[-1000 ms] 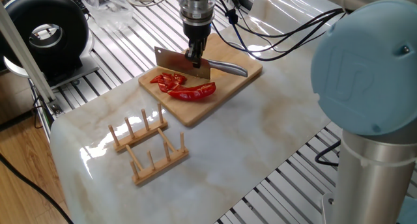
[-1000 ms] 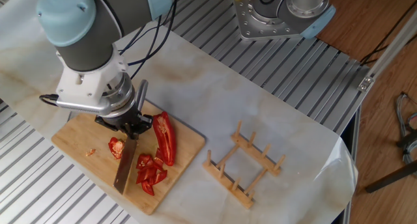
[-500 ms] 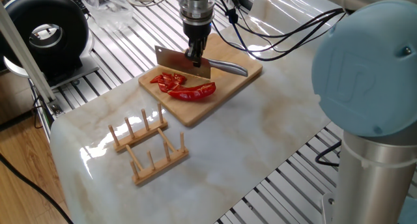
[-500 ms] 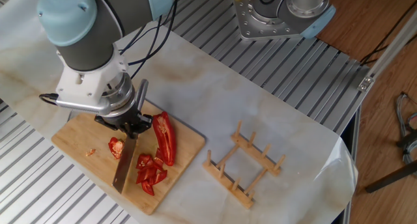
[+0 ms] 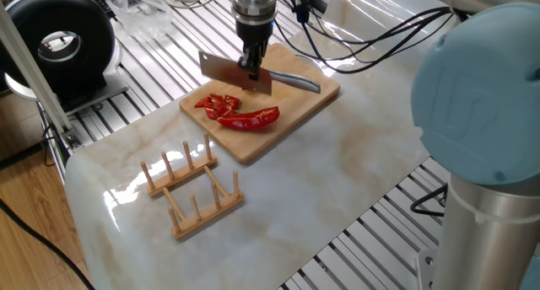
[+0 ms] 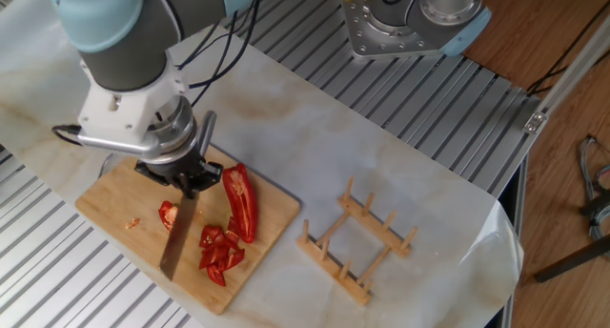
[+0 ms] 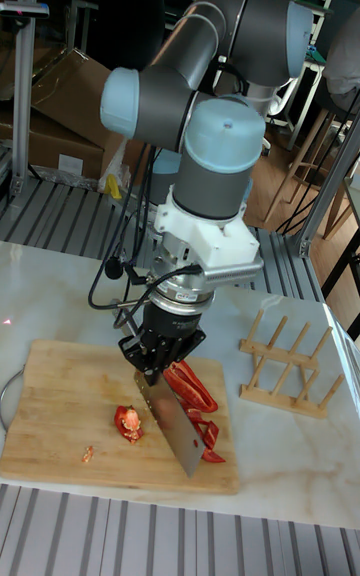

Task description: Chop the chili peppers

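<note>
While clamped on knife (image 6: 177, 244), fingers (image 6: 188, 178), chili peppers (image 6: 229, 231) below.

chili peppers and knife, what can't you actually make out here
- One fixed view: the knife blade hides the board behind it, so any chili there is unseen.
- The other fixed view: the end effector covers part of the knife handle's grip.
- Tall fixed view: the chili peppers are partly behind the blade.
- Small bits: too small to identify.
</note>
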Robot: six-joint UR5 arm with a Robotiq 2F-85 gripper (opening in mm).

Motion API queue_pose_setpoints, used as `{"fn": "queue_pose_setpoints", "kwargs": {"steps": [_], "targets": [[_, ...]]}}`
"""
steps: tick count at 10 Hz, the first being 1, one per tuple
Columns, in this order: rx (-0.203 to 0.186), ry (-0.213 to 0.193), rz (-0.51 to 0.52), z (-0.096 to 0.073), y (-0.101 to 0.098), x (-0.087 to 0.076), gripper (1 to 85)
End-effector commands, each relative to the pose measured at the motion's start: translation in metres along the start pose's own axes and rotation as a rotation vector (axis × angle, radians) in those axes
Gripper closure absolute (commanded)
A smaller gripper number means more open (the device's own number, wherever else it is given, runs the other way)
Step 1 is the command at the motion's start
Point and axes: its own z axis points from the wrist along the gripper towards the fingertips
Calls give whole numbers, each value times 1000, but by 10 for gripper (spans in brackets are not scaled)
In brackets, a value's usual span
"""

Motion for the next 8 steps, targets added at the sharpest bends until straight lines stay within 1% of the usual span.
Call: {"fn": "queue_pose_setpoints", "kwargs": {"steps": [1, 3, 4, 6, 8], "targets": [[60, -69, 18, -15, -12, -31, 843], [79, -81, 13, -10, -15, -49, 843], [84, -84, 10, -9, -16, -55, 843], [88, -80, -4, -2, -19, -58, 843], [72, -62, -14, 0, -16, -55, 843]]}}
